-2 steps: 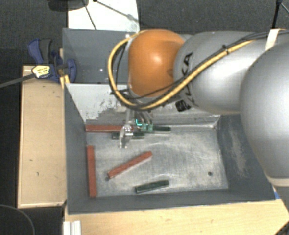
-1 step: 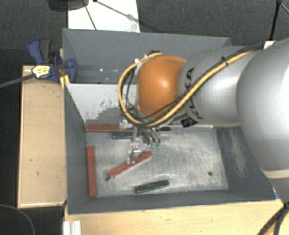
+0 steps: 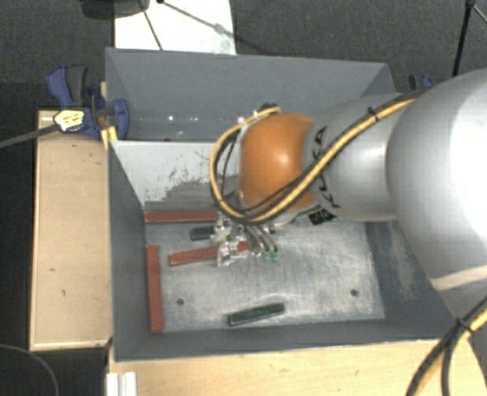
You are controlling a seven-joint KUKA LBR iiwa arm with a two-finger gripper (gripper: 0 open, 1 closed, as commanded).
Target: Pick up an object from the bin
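Note:
My gripper (image 3: 242, 250) hangs low over the middle of the bin floor, beneath the orange cover on the wrist. It is at the right end of a short reddish-brown stick (image 3: 191, 257) that lies nearly level and points left. Whether it grips the stick is hidden. A small dark piece (image 3: 200, 233) lies just to the upper left of the gripper. A tiny green bit (image 3: 271, 256) shows at its right side.
A longer reddish-brown stick (image 3: 180, 216) lies along the back of the floor. Another one (image 3: 154, 289) lies lengthwise against the left wall. A dark green bar (image 3: 257, 313) rests near the front. The arm covers the bin's right side.

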